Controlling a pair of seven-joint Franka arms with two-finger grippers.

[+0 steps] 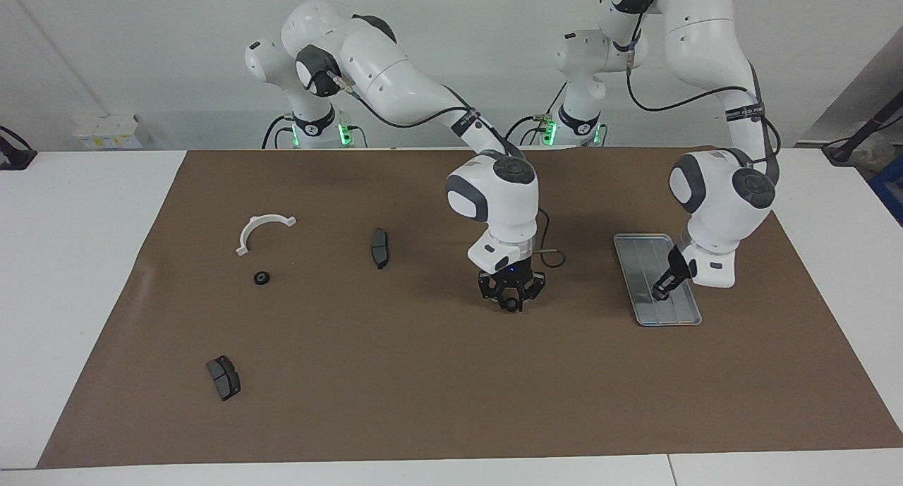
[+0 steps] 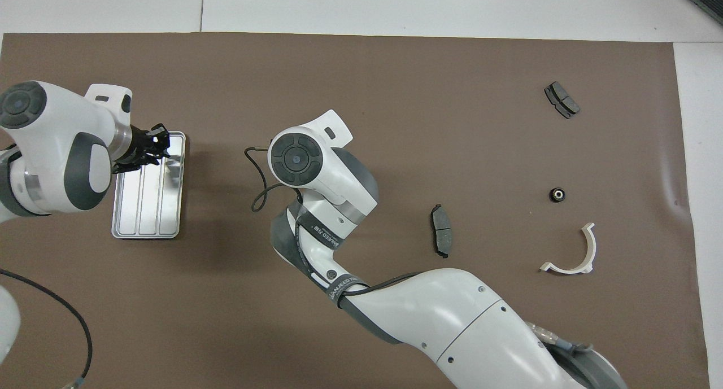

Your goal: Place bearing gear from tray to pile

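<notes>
My right gripper (image 1: 510, 301) hangs over the middle of the brown mat, shut on a small black round bearing gear (image 1: 509, 305). In the overhead view its own wrist (image 2: 296, 157) hides both. The silver ridged tray (image 1: 645, 313) lies toward the left arm's end and shows nothing in it; it also shows in the overhead view (image 2: 147, 208). My left gripper (image 1: 663, 288) leans low over the tray, also seen from overhead (image 2: 158, 147). The pile lies scattered toward the right arm's end: two dark brake pads (image 1: 379, 247) (image 1: 223, 377), a white half-ring bracket (image 1: 262, 230) and a black round piece (image 1: 262, 278).
The brown mat (image 1: 423, 401) covers most of the white table. A thin cable (image 1: 554, 257) loops from the right wrist. White boxes (image 1: 109, 132) stand at the table's edge near the right arm's base.
</notes>
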